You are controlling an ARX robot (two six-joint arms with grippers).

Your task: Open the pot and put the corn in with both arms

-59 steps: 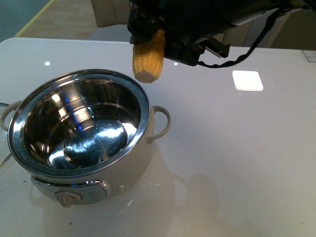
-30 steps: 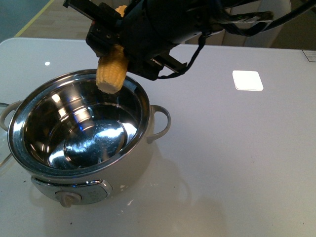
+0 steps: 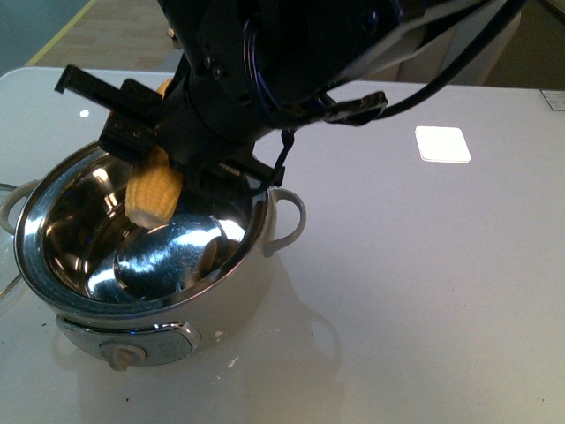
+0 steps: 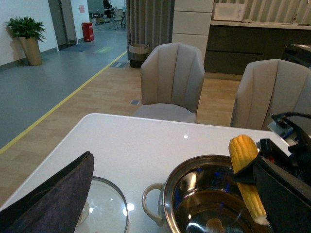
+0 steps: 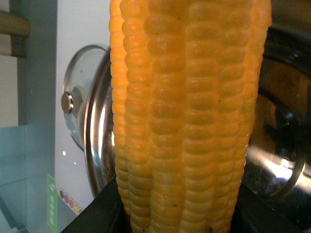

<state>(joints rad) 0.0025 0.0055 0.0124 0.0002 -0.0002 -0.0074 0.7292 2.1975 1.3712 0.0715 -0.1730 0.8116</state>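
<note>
The cream-white pot (image 3: 243, 305) stands uncovered at the front left of the table, its steel bowl showing. My right gripper (image 3: 161, 177) is shut on the yellow corn (image 3: 153, 196), which hangs upright with its lower end inside the bowl, above the bottom. The right wrist view is filled by the corn (image 5: 189, 116) between the jaws of the right gripper (image 5: 180, 216), with the pot's rim (image 5: 96, 145) behind. My left gripper (image 4: 175, 160) is open and holds nothing, off to the pot's side; from there the corn (image 4: 247, 170) and the pot (image 4: 167, 199) show.
The glass lid (image 4: 104, 208) lies flat on the table beside the pot's handle, also visible as lid (image 5: 77, 111). A white square patch (image 3: 442, 143) marks the white table (image 3: 424, 291) at the right. Grey chairs (image 4: 172, 77) stand beyond the far edge.
My right arm has swung left and down with the corn, from above the pot's far rim to inside the bowl. The pot has stayed put.
</note>
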